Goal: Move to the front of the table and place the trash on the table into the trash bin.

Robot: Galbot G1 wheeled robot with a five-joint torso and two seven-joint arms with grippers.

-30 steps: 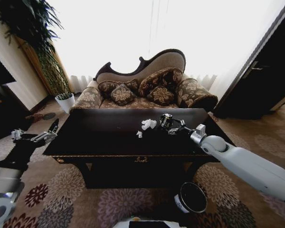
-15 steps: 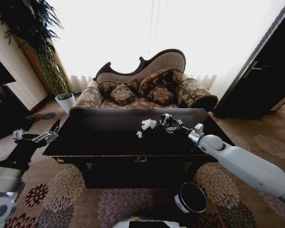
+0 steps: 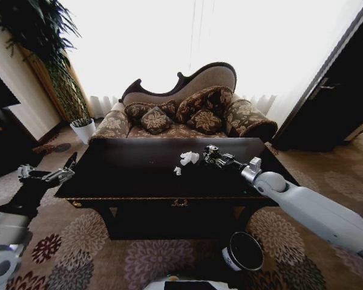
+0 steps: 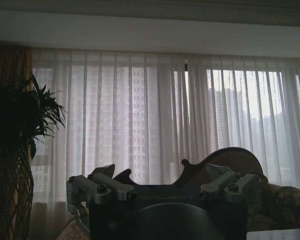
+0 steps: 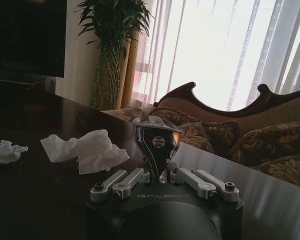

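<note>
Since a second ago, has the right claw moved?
Yes, slightly: the right claw, shut on the dark wrapper, has edged towards the white paper wad on the table.

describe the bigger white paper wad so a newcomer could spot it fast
Start at the glossy black table in front of the patterned sofa. Near its middle, just left of the right claw shut on a shiny wrapper, lies the crumpled white paper wad. It is larger than the tiny white bit nearer the robot.

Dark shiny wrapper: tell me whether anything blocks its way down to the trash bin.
Nothing visible does. The right end effector is shut on the dark shiny wrapper above the table. The trash bin stands open on the carpet before the table's front edge, beneath the right arm.
</note>
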